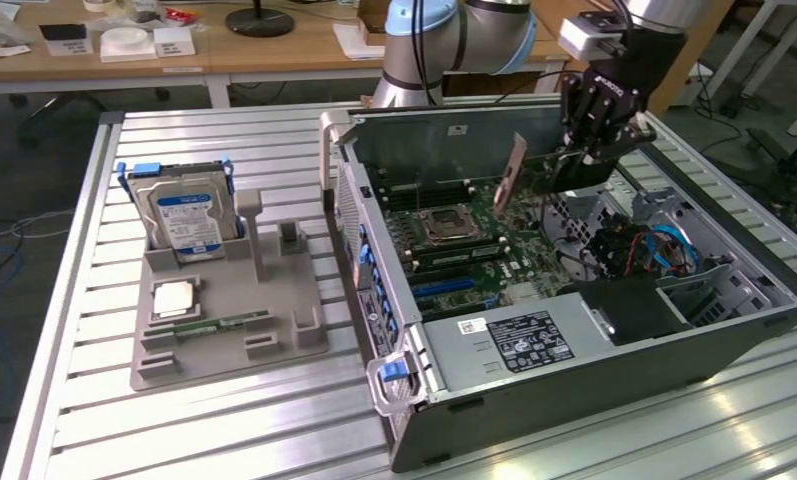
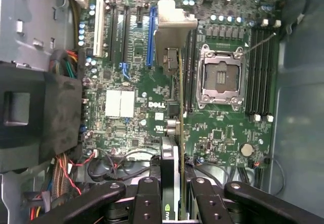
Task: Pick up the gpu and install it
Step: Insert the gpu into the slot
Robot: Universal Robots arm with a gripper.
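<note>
Exterior view: end effector [image 1: 582, 165], upper right of centre, pinches the gpu [image 1: 510, 175] on edge above the motherboard [image 1: 465, 250] in the open case [image 1: 718, 330]; step in hand looks like insertion. Wrist view: gpu [image 2: 173, 31] edge-on at frame centre, just beside the blue slot [image 2: 150, 36], apparently unseated; seating calls for lining its edge up with a slot.

The gpu [image 1: 510, 172] has a matt black face and a dull silvery metal bracket [image 2: 172, 31]. The table [image 1: 238, 430] is ribbed shiny metal; the tray [image 1: 211, 350] looks matt grey plastic.
</note>
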